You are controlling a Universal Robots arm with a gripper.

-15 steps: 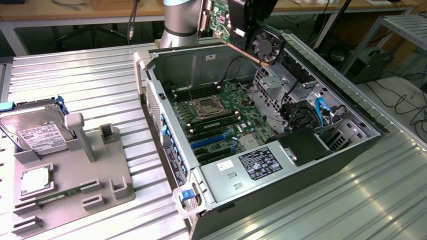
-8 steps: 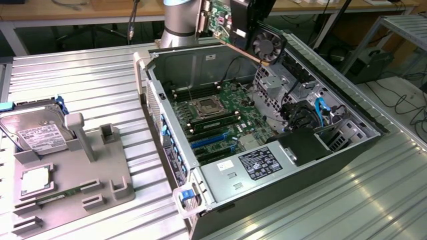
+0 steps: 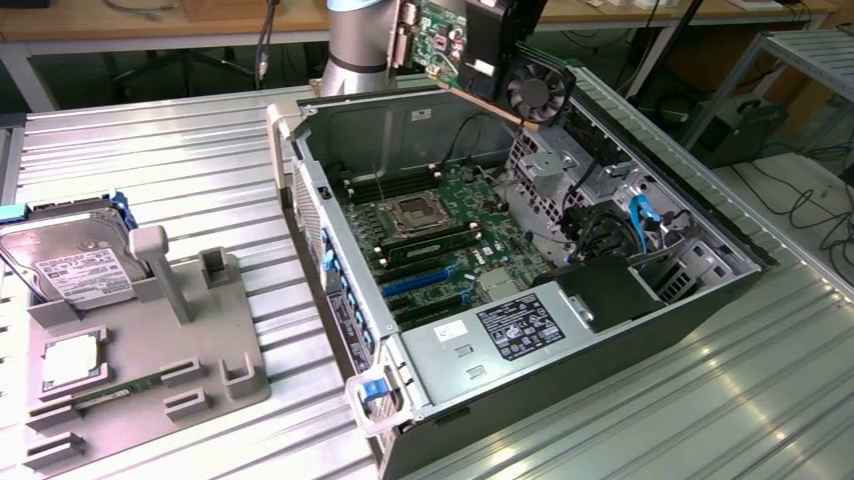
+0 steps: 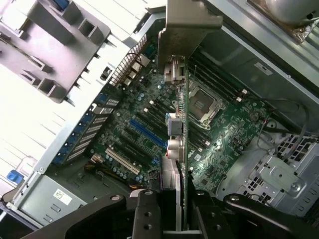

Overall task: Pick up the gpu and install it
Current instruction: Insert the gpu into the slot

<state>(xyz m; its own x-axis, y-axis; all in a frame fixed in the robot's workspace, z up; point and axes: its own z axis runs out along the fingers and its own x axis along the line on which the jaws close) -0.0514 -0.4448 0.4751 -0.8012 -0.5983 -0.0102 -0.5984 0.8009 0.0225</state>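
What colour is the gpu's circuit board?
Green; the gpu shows best in the exterior view.

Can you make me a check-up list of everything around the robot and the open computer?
Surface: ribbed metal table, with the open computer case lying on it.
Job's things: gpu held in the air above the case and its motherboard; not installed yet.
Clutter: hard drive in a grey holder tray, at the exterior view's left.
Grippers: gripper shut on the gpu.
Cables: blue cable and black wires inside the case; floor cables at the exterior view's right.
Surroundings: wooden benches behind; metal rack.
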